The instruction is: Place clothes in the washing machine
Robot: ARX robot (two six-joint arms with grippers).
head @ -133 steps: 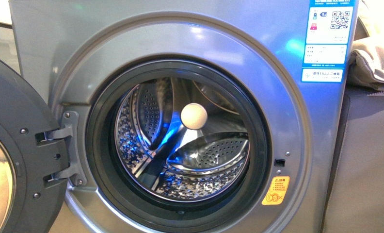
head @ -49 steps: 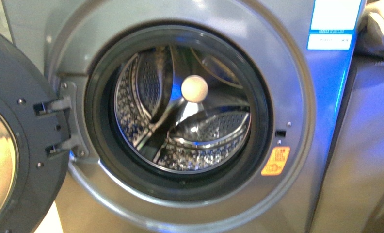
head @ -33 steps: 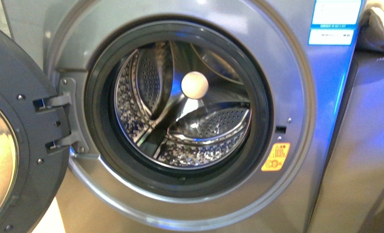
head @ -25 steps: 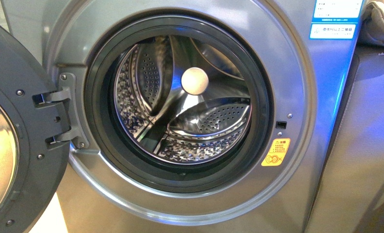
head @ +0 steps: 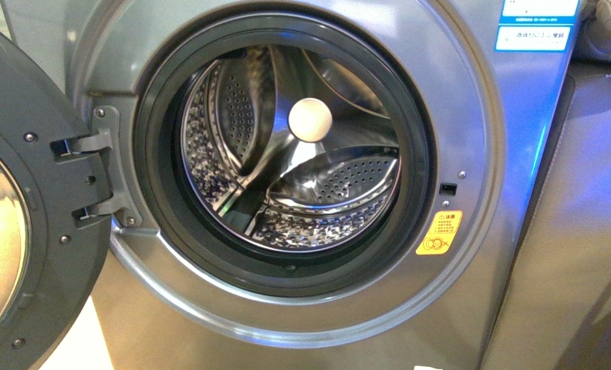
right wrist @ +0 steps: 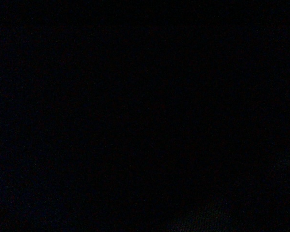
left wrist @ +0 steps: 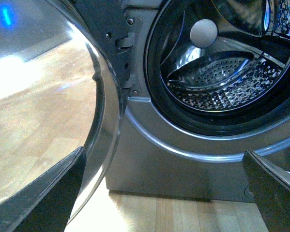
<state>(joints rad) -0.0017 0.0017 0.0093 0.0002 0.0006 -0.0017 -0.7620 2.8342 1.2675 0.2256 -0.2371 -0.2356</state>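
Observation:
The silver-grey washing machine [head: 472, 116] fills the front view with its door [head: 25, 231] swung open to the left. Its perforated steel drum [head: 318, 185] holds no clothes that I can see, only a pale round hub [head: 310, 119] at the back. The dark navy clothes are out of view. My left gripper [left wrist: 164, 193] is open and empty, low in front of the machine's base [left wrist: 174, 169], with its dark fingers [left wrist: 43, 193] wide apart. The drum also shows in the left wrist view [left wrist: 222, 77]. The right wrist view is dark. Neither arm shows in the front view.
A plain grey cabinet [head: 572, 231] stands right of the machine, with beige cloth [head: 607, 31] on top. The open door's glass bowl [left wrist: 62, 96] bulges close to my left gripper. Light wooden floor [left wrist: 183, 215] lies below the machine. A yellow sticker [head: 439, 232] sits beside the porthole.
The front view has shifted: the machine now sits higher in the frame and looks slightly nearer, its label sliding toward the top edge. The drum looks the same.

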